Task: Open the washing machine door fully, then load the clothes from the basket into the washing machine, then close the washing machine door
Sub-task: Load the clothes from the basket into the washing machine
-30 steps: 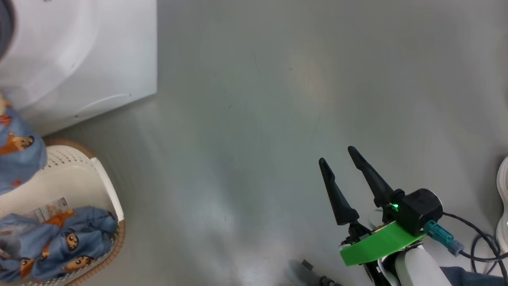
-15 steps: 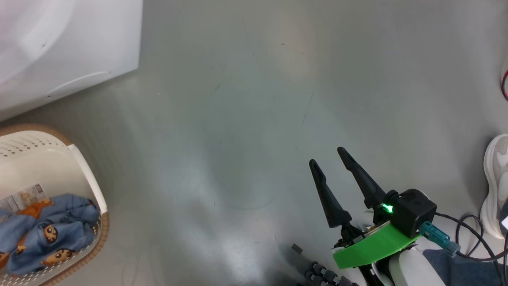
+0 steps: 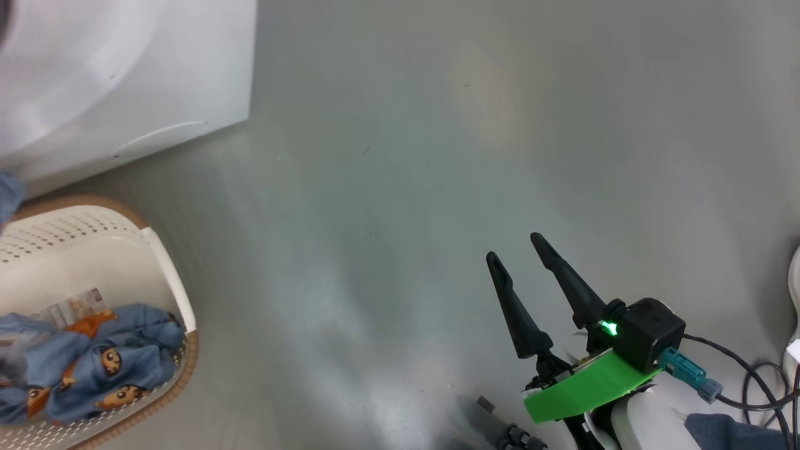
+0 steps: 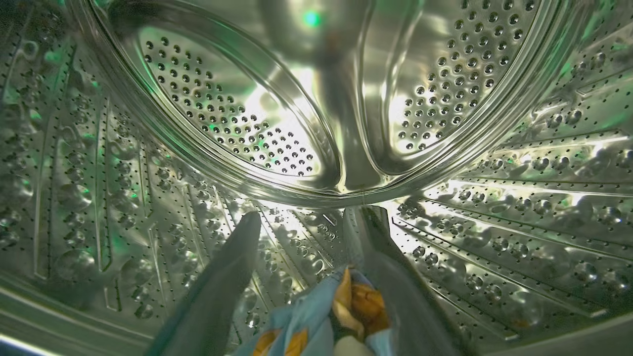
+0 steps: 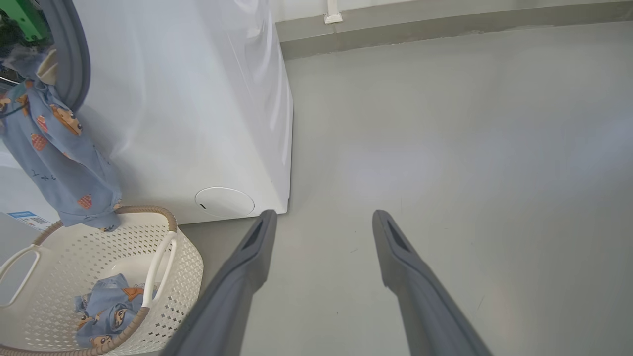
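The left gripper gapes inside the washing machine drum. One garment hangs half out over the gasket. More clothes lie at the basket's near edge, and the door is yet to be closed. The right gripper is open and empty.

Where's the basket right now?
Head view, lower left: the basket sits on the floor just in front of the washing machine, some clothes in it, well left of the right hand.

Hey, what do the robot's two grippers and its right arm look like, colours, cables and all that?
Right gripper: two long, tapering black fingers on a bright green plastic bracket, beside a black boxy module with a green light, teal plug and black cable; white forearm. Left gripper: same tapering dark-grey fingers.
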Controlling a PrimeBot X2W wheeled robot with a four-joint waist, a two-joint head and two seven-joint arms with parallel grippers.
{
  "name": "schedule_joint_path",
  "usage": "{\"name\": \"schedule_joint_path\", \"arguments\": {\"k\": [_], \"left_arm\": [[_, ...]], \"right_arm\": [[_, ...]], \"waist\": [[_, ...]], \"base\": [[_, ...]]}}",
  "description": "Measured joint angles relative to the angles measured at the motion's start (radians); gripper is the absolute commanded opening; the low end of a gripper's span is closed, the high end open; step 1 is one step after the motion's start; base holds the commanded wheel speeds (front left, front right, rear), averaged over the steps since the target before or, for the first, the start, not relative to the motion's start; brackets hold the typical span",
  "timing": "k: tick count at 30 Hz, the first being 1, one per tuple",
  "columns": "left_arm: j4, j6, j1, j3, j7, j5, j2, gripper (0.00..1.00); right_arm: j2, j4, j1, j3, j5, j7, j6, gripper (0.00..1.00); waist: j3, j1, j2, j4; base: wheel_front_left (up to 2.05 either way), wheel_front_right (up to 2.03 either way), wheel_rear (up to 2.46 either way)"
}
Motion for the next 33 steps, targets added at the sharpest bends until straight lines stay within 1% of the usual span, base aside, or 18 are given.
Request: {"name": "schedule_joint_path", "arguments": {"k": [3, 7, 10, 14, 23, 26, 28, 29, 33], "left_arm": [[0.003, 0.011, 0.0, 0.0, -0.003, -0.005, -0.012, 1.0], [0.005, 0.013, 0.002, -0.011, -0.003, -0.007, -0.043, 1.0], [-0.024, 0.037, 0.021, -0.01, -0.004, -0.009, -0.059, 1.0], [-0.06, 0.038, 0.071, -0.005, -0.004, -0.026, -0.091, 1.0], [-0.168, 0.03, 0.208, 0.004, -0.007, -0.063, -0.184, 1.0], [-0.195, 0.025, 0.243, 0.004, -0.007, -0.073, -0.198, 1.0], [-0.229, 0.019, 0.273, 0.003, -0.007, -0.074, -0.213, 1.0], [-0.264, 0.016, 0.304, 0.003, -0.007, -0.079, -0.229, 1.0], [-0.345, -0.001, 0.379, 0.012, -0.007, -0.097, -0.272, 1.0]], "right_arm": [[0.0, 0.008, -0.009, -0.005, -0.001, 0.0, 0.0, 1.0], [0.0, 0.012, -0.015, -0.027, -0.01, 0.0, 0.0, 1.0], [-0.001, 0.013, -0.017, -0.033, -0.017, 0.0, 0.0, 1.0], [-0.001, 0.013, -0.025, -0.037, -0.027, 0.0, 0.0, 1.0], [-0.011, 0.014, -0.057, -0.09, -0.061, 0.0, 0.0, 1.0], [-0.018, 0.014, -0.057, -0.099, -0.068, 0.0, 0.0, 1.0], [-0.021, 0.014, -0.057, -0.106, -0.071, 0.0, 0.0, 1.0], [-0.021, 0.014, -0.057, -0.116, -0.071, 0.0, 0.0, 1.0], [-0.025, 0.013, -0.056, -0.14, -0.072, 0.0, 0.0, 1.0]], "waist": [[-0.012, 0.0, 0.0, 0.012], [-0.025, 0.0, 0.0, 0.03], [-0.036, 0.0, 0.0, 0.046], [-0.051, 0.0, 0.0, 0.071], [-0.074, 0.0, 0.0, 0.146], [-0.08, 0.0, 0.0, 0.164], [-0.086, 0.0, 0.0, 0.182], [-0.092, 0.0, 0.0, 0.201], [-0.101, 0.0, 0.0, 0.238]], "base": [[0.0, 0.0, 0.0], [0.0, 0.0, 0.0], [0.0, 0.0, 0.0], [0.0, 0.0, 0.0], [0.0, 0.0, 0.0], [0.0, 0.0, 0.0], [0.0, 0.0, 0.0], [0.0, 0.0, 0.0], [0.0, 0.0, 0.0]]}}
